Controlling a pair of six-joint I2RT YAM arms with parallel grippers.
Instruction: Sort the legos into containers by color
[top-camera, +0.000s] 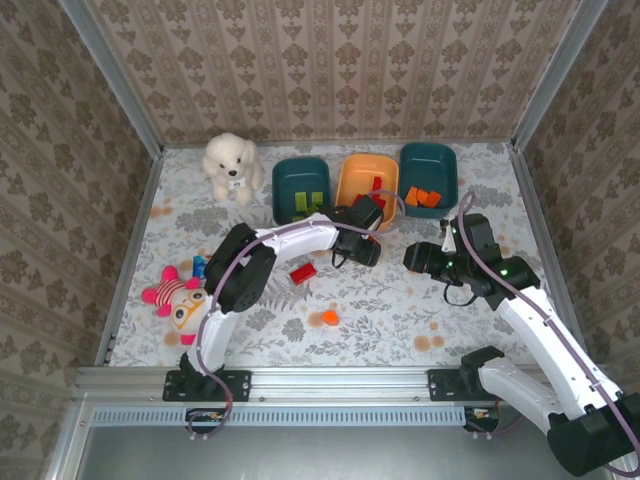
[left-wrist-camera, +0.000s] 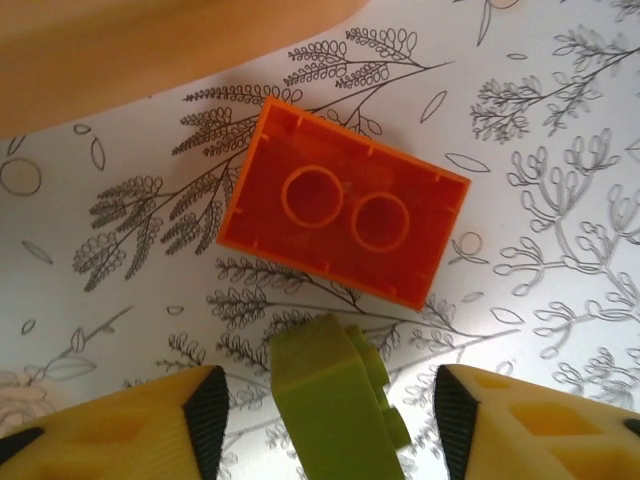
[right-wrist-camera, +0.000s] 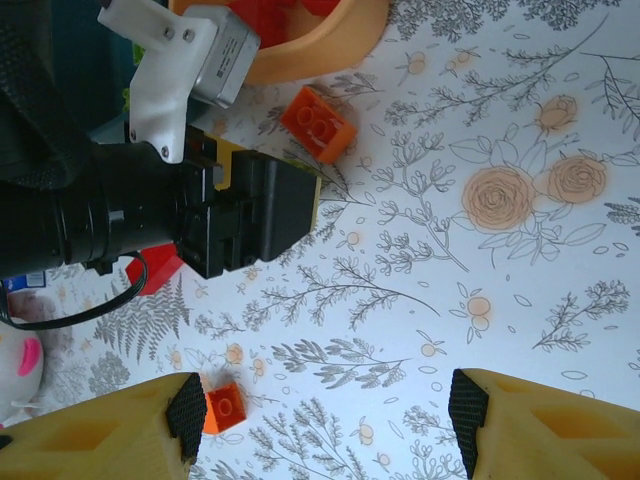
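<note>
Currently the left gripper (left-wrist-camera: 330, 410), jaws parted, brackets a lime lego (left-wrist-camera: 322, 385) without touching it.

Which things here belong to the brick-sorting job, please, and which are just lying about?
Job: left teal bin, orange bin, right teal bin, red brick, small orange brick, big orange brick, green brick.
Lying about: plush dog, doll.

Far side of counter (top-camera: 400, 330): left teal bin (top-camera: 298, 177) holding lime bricks (top-camera: 305, 207), orange bin (top-camera: 348, 185) holding red bricks (top-camera: 377, 186), right teal bin (top-camera: 428, 163) holding orange bricks (top-camera: 423, 197); loose red brick (top-camera: 303, 271) and loose orange brick (top-camera: 328, 318) nearer; white plush dog (top-camera: 232, 165) far left, doll (top-camera: 180, 300) near left.
</note>
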